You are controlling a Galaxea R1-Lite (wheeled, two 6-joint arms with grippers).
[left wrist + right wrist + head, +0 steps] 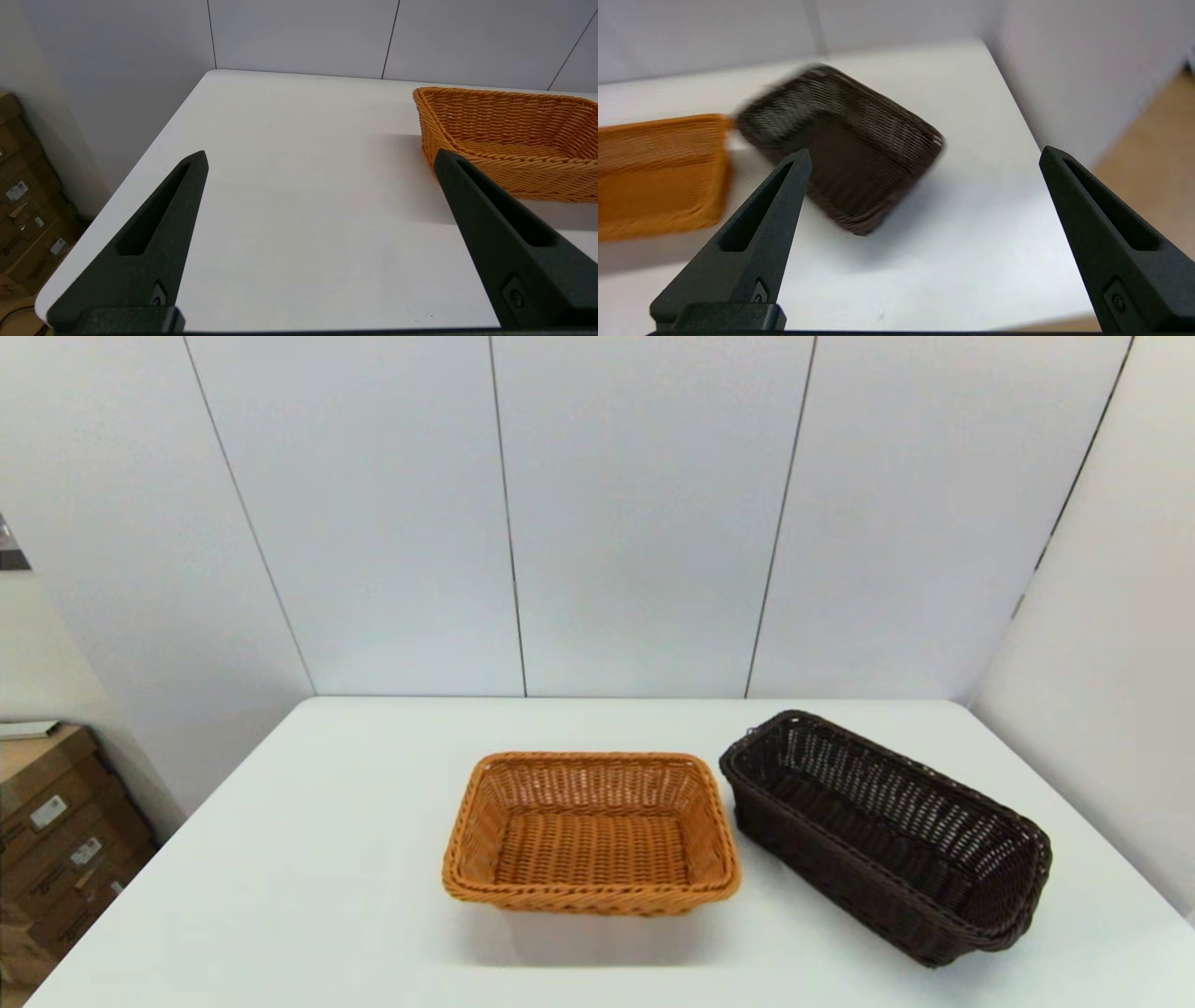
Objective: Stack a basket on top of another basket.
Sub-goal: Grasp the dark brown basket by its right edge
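The dark brown basket [887,831] rests empty on the table's right side, turned at an angle; the right wrist view shows it too [845,144]. Just to its left sits the orange-tan basket [593,831], also empty and apart from it, seen again in both wrist views [509,135] [654,172]. My right gripper [924,156] is open, held above the table's near right corner, short of the dark basket. My left gripper [320,156] is open too, held above the table's near left part, left of the orange-tan basket. Neither arm shows in the head view.
The white table [308,859] is backed by a pale panelled wall. Its right edge runs close beside the dark basket. Cardboard boxes [56,840] stand on the floor off the table's left side.
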